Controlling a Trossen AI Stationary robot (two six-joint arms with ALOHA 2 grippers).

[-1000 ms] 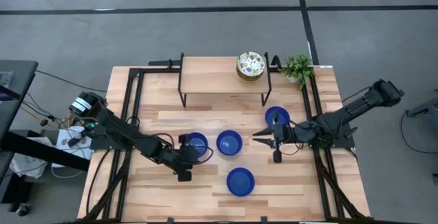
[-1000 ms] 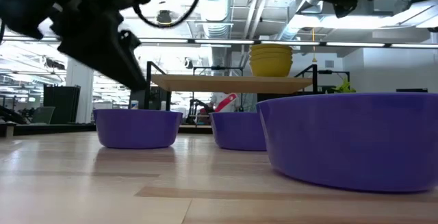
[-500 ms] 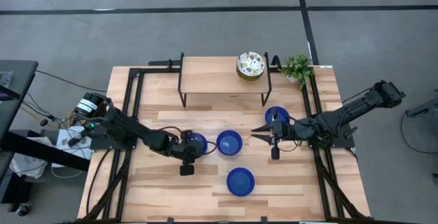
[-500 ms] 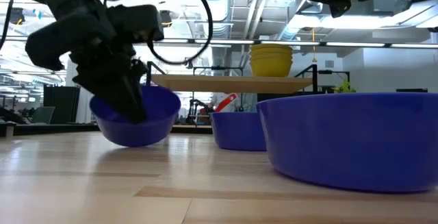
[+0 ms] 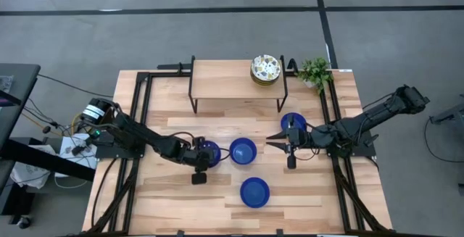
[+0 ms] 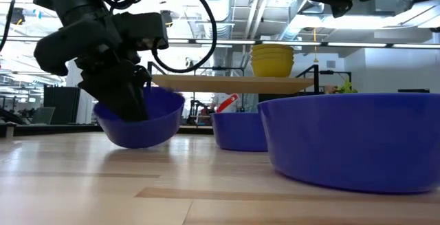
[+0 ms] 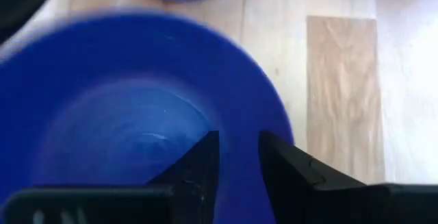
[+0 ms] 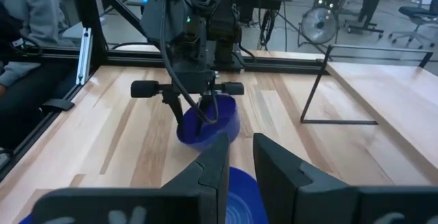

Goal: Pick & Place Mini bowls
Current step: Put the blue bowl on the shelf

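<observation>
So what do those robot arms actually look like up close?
Both arms are dark, nearly black, built from slim jointed segments with black cables looping along them. Each ends in two flat, pointed dark fingers. The left gripper sits under a boxy black wrist block. The right gripper tapers to a narrow point. A small green light shows on the left arm in the right wrist view.

The left arm reaches from the tabletop's left edge toward its middle, wrist bent downward. The left gripper [image 5: 205, 154] points down, its fingers [image 7: 198, 166] parted and pressing into a blue mini bowl [image 6: 141, 118], tilted off the wood. The right arm stretches in from the right edge, held level above the tabletop; the right gripper [image 5: 272, 142] points toward the centre, fingers [image 8: 209, 162] slightly parted, holding nothing.
</observation>
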